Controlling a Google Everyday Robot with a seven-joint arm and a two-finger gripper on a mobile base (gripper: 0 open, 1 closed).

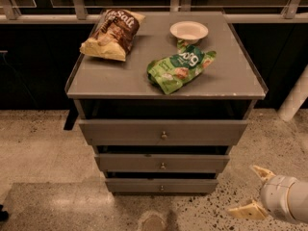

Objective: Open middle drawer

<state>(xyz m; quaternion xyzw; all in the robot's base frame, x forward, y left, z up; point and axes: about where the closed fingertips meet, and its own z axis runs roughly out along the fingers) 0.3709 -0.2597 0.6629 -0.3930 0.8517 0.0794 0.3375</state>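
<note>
1. the step in hand is, i judge, the approach: the gripper (253, 192) hangs low at about 4 o'clock in the view, well apart from the cabinet (82, 88) and touching nothing.
2. its two pale fingers (246, 210) are spread wide and hold nothing.
3. the middle drawer (134, 162) is the second of three grey fronts, a little below the centre, at about 10 o'clock from the gripper. its small knob (162, 166) sits at the middle of the front.
4. this drawer seems shut, but the dark gap above it makes this hard to say for sure.
5. the next move calls for closing the fingers here, away from the knob; a straight pull outward must come later.
6. of the arm only the white wrist (284, 198) shows, coming in from the edge at 4 o'clock with the fingers toward 9 o'clock.
</note>
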